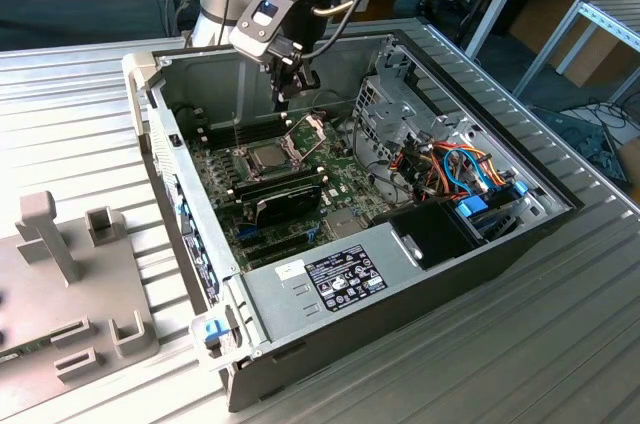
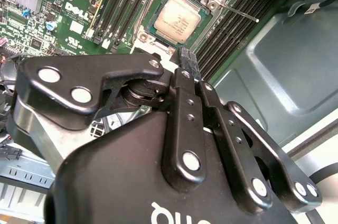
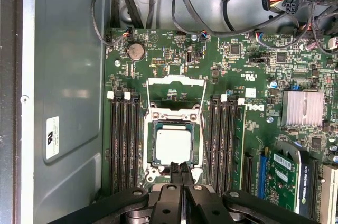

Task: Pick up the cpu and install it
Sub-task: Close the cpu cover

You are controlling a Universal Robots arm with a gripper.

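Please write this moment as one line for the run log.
cpu: lying in socket | socket frame: open | gripper: shut, empty, above the socket's edge, not touching cpu

The cpu (image 3: 171, 145) sits in the socket (image 3: 172, 115); slots (image 3: 124, 145) flank the socket on two sides; the gripper (image 3: 179, 170) hangs over the socket's edge; cables (image 1: 455, 169) lie to the exterior view's right of the socket; the case (image 1: 150, 109) encloses all.

ribbed metal table (image 1: 80, 84) bears open computer case (image 1: 420, 329) and grey fixture (image 1: 50, 284).
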